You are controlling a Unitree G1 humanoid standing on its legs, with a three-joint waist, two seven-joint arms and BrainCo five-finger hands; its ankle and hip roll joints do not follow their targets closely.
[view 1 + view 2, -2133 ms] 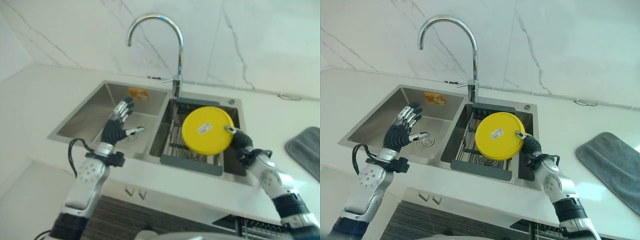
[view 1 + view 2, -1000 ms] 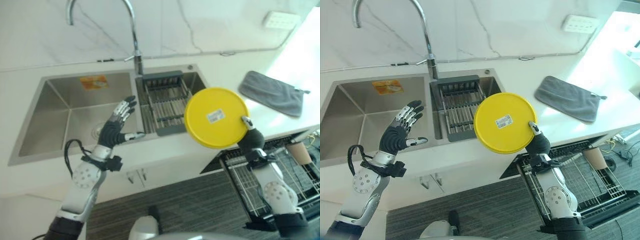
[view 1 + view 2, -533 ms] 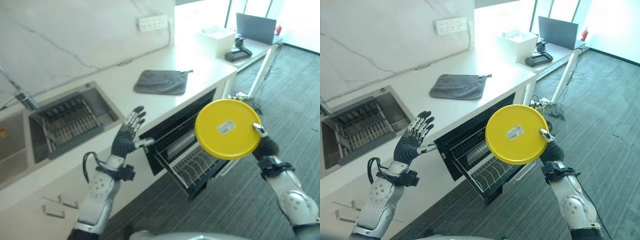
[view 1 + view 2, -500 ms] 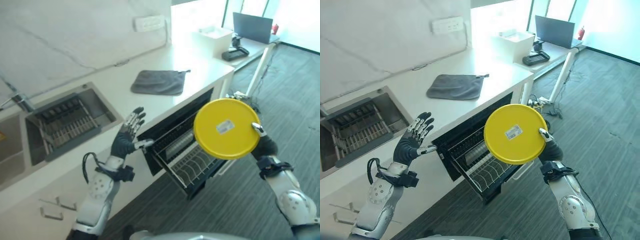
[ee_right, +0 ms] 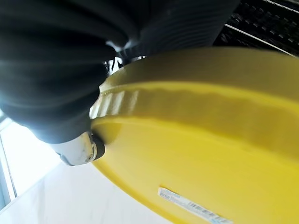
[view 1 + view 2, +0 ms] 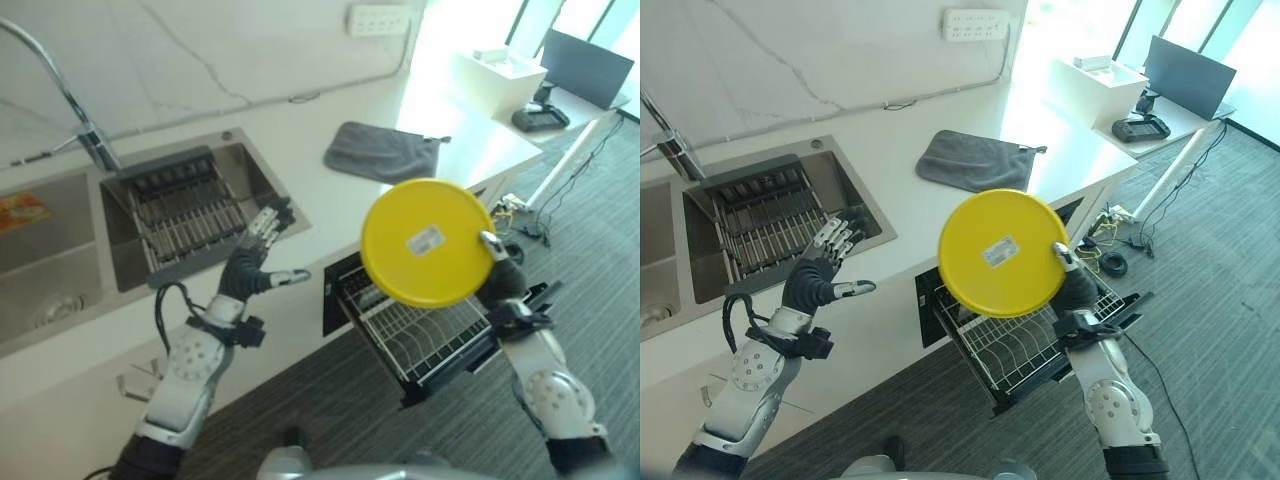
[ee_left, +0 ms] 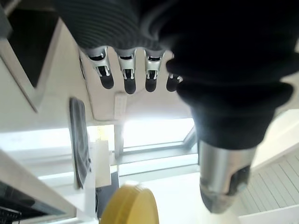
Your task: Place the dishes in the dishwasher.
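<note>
A round yellow plate (image 6: 425, 242) with a white sticker stands on edge in the air, its underside facing me. My right hand (image 6: 503, 277) is shut on its right rim, thumb (image 5: 79, 149) pressed on the plate (image 5: 210, 154). It hangs above the pulled-out wire rack (image 6: 420, 340) of the open dishwasher under the counter. My left hand (image 6: 250, 268) is raised over the counter's front edge, to the left of the plate, fingers (image 7: 126, 74) straight and spread, holding nothing.
A grey cloth (image 6: 380, 152) lies on the white counter to the right of the sink (image 6: 265, 180). A dark drying rack (image 6: 185, 210) sits in the sink's right basin, by the tap (image 6: 70, 100). A desk with a white box (image 6: 495, 75) stands further right.
The camera has swung back to the left, so the sink and tap show again. The plate stays in my right hand, now higher over the dishwasher rack. My left hand keeps its pose.
</note>
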